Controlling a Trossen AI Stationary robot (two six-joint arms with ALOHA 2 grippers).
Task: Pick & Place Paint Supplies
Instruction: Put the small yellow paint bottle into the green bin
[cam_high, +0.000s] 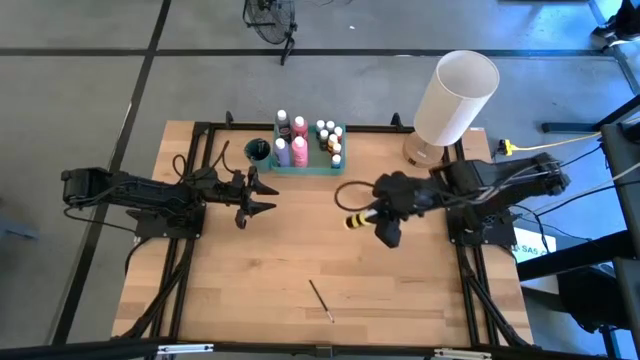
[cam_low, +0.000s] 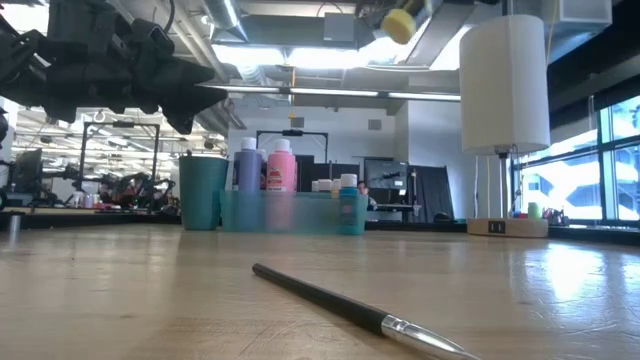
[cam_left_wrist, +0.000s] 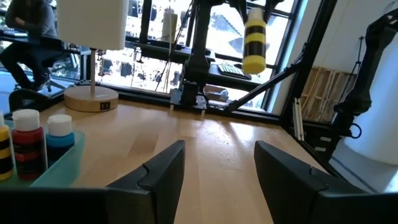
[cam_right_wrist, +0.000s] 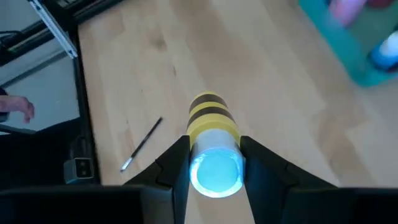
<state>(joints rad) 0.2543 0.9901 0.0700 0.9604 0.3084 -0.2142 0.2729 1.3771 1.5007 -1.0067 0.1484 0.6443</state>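
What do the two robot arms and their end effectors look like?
Both arms are dark, nearly black, built of jointed segments, with black cables looping along them. The left end effector and the right end effector each carry two matte black fingers, wedge-shaped and tapering toward the tips. No markings are visible.

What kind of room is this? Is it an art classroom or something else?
More likely a robotics lab or workshop. Two robot arms are bolted to a wooden table, the right gripper holds a yellow striped paint bottle, and the low view shows an open industrial hall with exposed ceiling ducts and more equipment.
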